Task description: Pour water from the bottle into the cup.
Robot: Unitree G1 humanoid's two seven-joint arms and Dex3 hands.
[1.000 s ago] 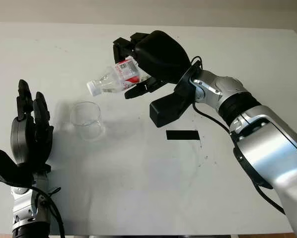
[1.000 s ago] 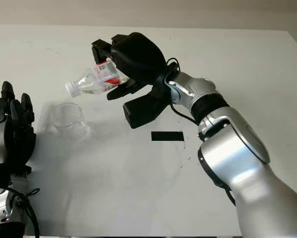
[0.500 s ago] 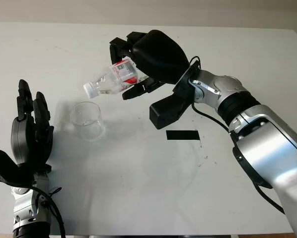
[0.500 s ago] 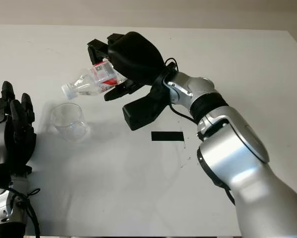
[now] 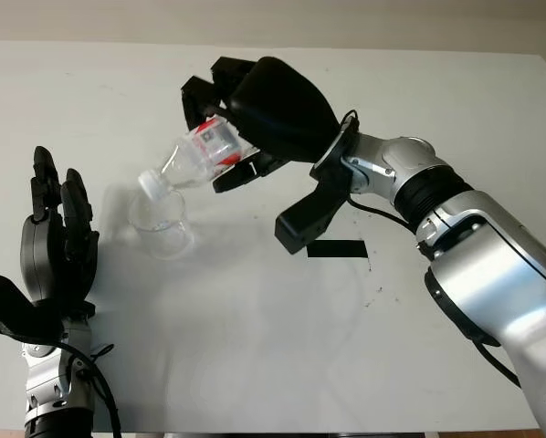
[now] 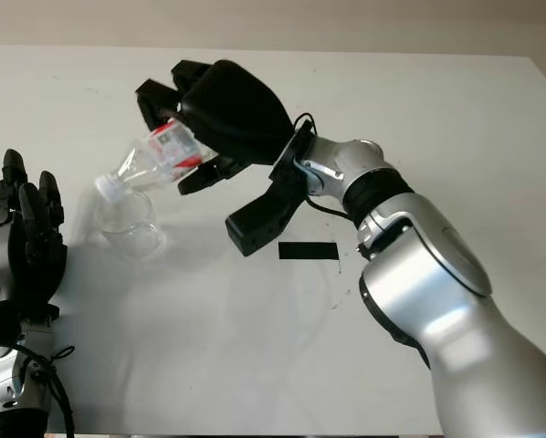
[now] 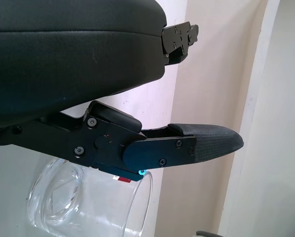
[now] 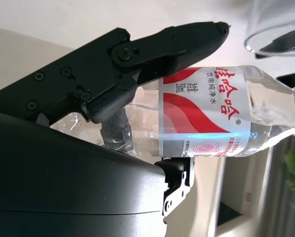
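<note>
The clear plastic bottle w/ red-white label (image 5: 200,153) is gripped by the black right hand (image 5: 255,114), upper middle of the frame, tipped down-left, its white cap just above the rim of the clear glass cup (image 5: 161,224). The black left hand (image 5: 58,246) is held open at lower left, above the white table (image 5: 255,347).
</note>
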